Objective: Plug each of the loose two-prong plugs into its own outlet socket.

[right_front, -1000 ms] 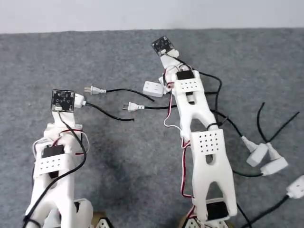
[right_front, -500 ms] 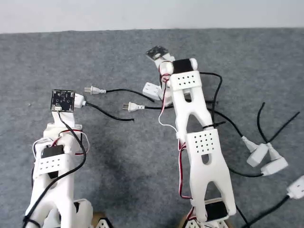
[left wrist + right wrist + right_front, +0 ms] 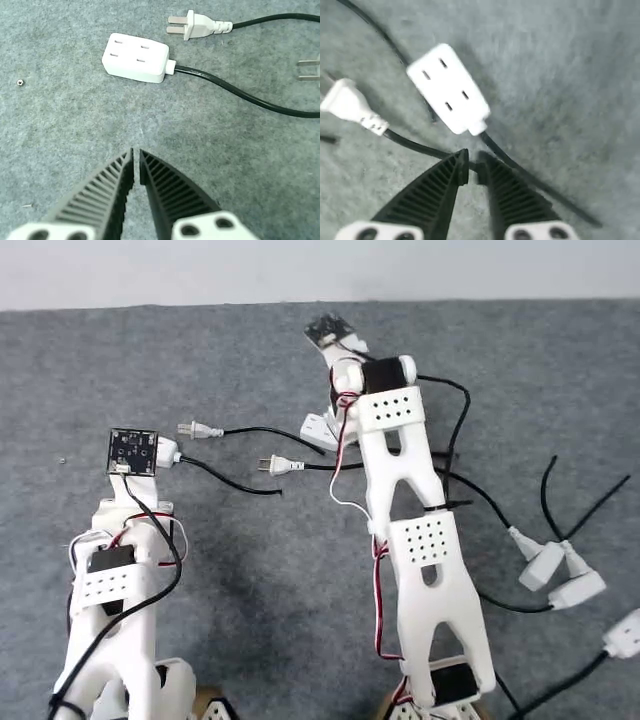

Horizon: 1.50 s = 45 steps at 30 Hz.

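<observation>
Your left gripper point(image 3: 136, 151) hangs almost closed and empty, aimed at a socket block point(image 3: 135, 58) beside a loose plug point(image 3: 197, 25). Your right gripper point(image 3: 473, 157), likewise nearly closed and apparently empty, hovers over the second socket block point(image 3: 447, 95), probably lining up.

Robotics lab, 2 arms point(image 3: 425, 540), grey felt mat point(image 3: 260, 580)

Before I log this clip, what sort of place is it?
Probably a robotics test bench: a white left arm and right arm side by side on a grey felt mat, with a loose plug and an outlet socket on black cords.
</observation>
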{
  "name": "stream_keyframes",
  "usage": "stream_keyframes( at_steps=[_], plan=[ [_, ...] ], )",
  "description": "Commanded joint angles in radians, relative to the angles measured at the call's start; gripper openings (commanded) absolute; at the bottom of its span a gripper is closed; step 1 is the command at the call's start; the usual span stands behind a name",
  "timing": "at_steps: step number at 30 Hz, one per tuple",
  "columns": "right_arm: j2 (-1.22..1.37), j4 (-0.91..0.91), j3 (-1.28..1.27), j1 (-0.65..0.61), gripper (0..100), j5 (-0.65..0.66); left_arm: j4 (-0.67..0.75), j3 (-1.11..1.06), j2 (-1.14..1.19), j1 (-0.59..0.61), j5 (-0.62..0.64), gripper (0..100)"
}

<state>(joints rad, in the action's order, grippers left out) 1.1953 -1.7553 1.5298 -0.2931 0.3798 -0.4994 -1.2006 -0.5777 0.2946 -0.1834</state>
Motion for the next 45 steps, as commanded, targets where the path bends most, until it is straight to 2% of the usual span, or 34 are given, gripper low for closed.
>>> stream_keyframes(
  at_steps=[1,5,8,17,19,22,23,24,31,38,41,45],
  plan=[
    [-0.045,-0.019,0.044,-0.041,21.3,0.1,0.029,0.01,-0.026,0.0,0.006,2],
    [-0.004,0.042,-0.006,-0.051,32.0,0.29,0.029,0.01,-0.026,0.0,0.006,2],
    [0.05,0.088,-0.04,-0.053,33.6,0.405,0.029,0.01,-0.026,0.0,0.006,2],
    [0.151,0.205,-0.048,-0.068,33.0,0.43,0.029,0.01,-0.025,-0.002,0.006,2],
    [0.168,0.217,-0.046,-0.068,26.4,0.43,0.029,0.01,-0.025,-0.002,0.006,2],
    [0.17,0.214,-0.041,-0.068,4.3,0.43,0.029,0.01,-0.025,0.0,0.006,2],
    [0.162,0.208,-0.032,-0.068,0.0,0.428,0.029,0.01,-0.025,0.0,0.006,2],
    [0.151,0.186,-0.017,-0.065,2.4,0.419,0.029,0.01,-0.025,0.0,0.006,2],
    [0.045,-0.039,0.15,-0.07,0.8,0.189,0.029,0.01,-0.026,0.0,0.006,2],
    [-0.15,-0.048,0.137,-0.074,0.8,-0.149,0.029,0.01,-0.026,0.0,0.006,2],
    [-0.245,-0.05,0.011,-0.079,0.8,-0.287,0.029,0.01,-0.026,0.0,0.006,2],
    [-0.461,-0.047,-0.31,-0.105,0.8,-0.379,0.028,0.01,-0.026,0.0,0.006,2]
  ],
)
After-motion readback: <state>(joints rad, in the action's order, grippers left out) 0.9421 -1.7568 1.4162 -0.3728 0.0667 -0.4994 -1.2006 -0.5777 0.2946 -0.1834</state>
